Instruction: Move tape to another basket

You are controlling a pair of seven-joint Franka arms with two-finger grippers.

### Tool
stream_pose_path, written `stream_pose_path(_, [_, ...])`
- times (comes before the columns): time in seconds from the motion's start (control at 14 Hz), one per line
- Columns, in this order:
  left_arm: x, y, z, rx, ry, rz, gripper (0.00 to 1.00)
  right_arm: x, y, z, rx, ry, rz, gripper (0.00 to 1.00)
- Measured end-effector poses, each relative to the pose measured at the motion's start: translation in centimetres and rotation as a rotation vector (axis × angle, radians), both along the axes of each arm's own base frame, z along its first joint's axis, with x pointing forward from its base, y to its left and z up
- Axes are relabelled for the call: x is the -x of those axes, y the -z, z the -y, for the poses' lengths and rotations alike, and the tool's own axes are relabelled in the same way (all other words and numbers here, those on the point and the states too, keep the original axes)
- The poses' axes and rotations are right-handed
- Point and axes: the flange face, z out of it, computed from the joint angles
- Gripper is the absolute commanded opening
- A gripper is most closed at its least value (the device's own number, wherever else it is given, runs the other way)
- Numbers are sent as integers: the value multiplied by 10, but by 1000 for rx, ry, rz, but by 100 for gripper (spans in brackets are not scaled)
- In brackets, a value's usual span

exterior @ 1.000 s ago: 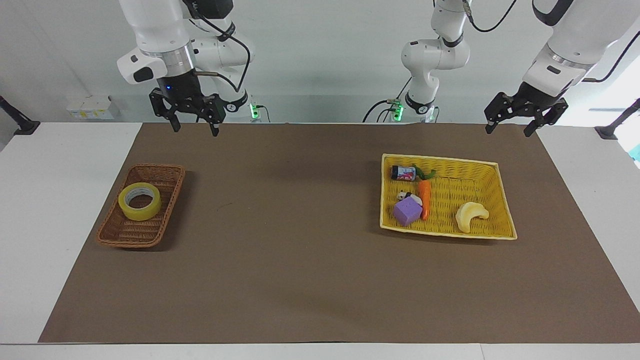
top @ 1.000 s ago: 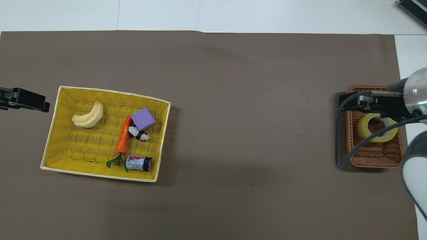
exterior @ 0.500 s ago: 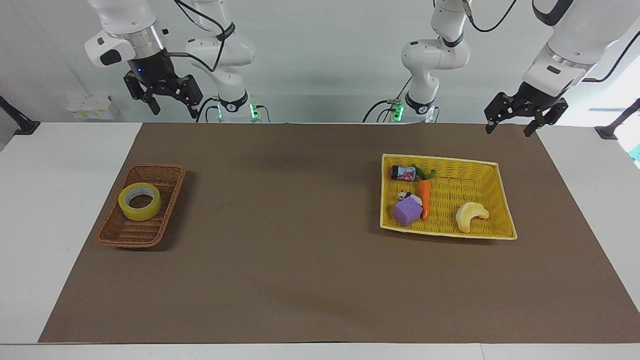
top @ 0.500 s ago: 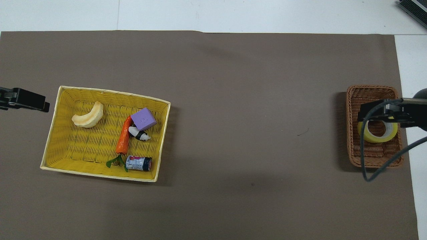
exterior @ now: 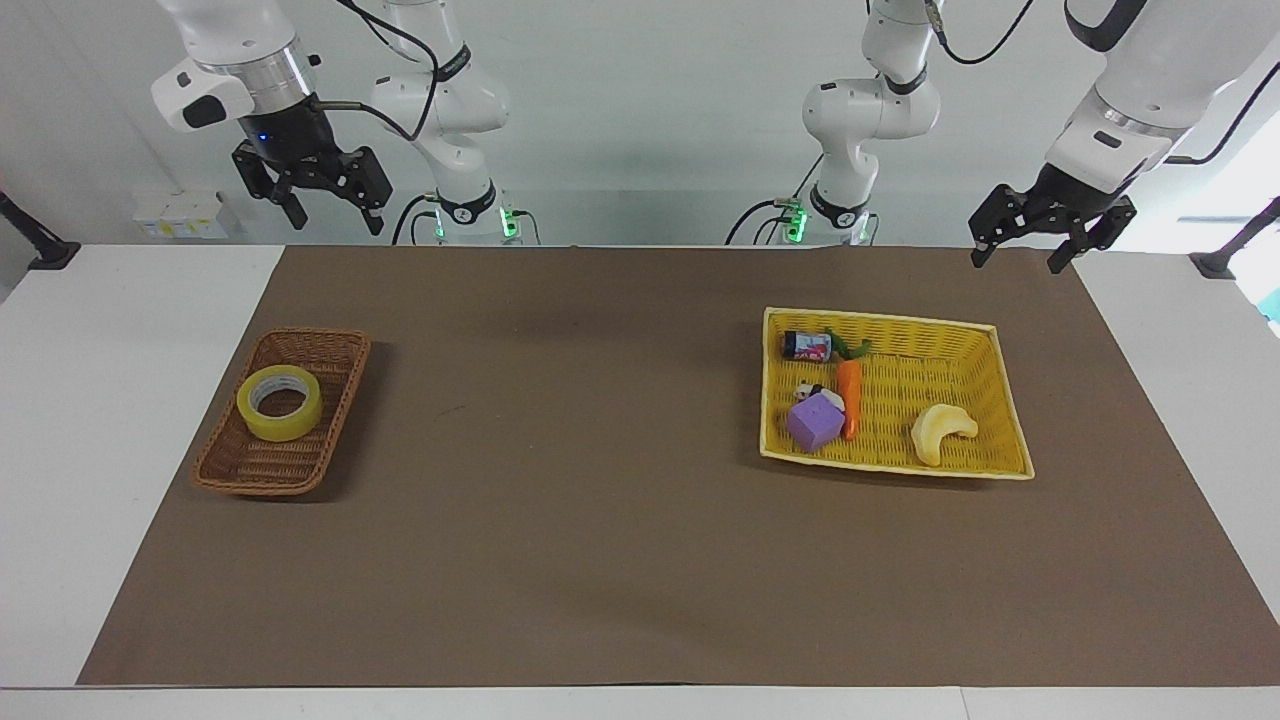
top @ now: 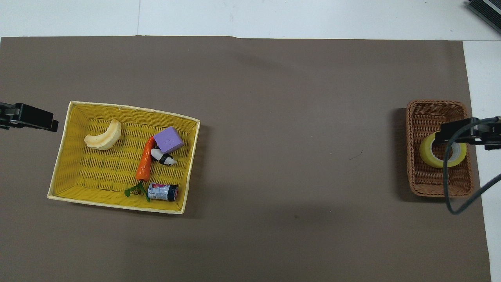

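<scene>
Over the last second the right tool (exterior: 327, 207) had risen and drawn back toward the right arm's end of the tabletop (exterior: 620, 560); nothing else had shifted. It hung high in the air, empty, its fingers spread wide. In the overhead view it overlapped the tape (top: 442, 155), but the facing view showed it well clear above. The tape (exterior: 280, 402) lay flat in the brown basket (exterior: 283, 411), about midway along it. The left tool (exterior: 1025, 257) waited over the mat's edge at the left arm's end, also spread wide and empty. Near it sat the yellow tray (exterior: 985, 395) holding a carrot (exterior: 849, 394), a purple block (exterior: 816, 421), a banana (exterior: 940, 431) and a small can (exterior: 808, 346).
</scene>
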Motion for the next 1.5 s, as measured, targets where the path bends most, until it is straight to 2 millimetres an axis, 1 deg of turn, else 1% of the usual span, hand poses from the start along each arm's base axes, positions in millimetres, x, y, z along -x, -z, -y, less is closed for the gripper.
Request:
stream_pose_path(0.07, [0,0,0,0,0,0,100,0,0,3,0,0,0,100])
stream_pose_path(0.36, [0,0,0,0,0,0,100,0,2,5,9,-3,-5,100])
stream_pose_path(0.71, [0,0,0,0,0,0,100,0,14,7,17,-34,-30,100])
stream_pose_path(1.07, [0,0,0,0,0,0,100,-1,15,9,17,-34,-28,100])
stream_pose_path(1.36, [0,0,0,0,0,0,100,0,15,21,17,-13,-28,100])
stream_pose_path(1.5, [0,0,0,0,0,0,100,0,15,23,17,-9,-28,100])
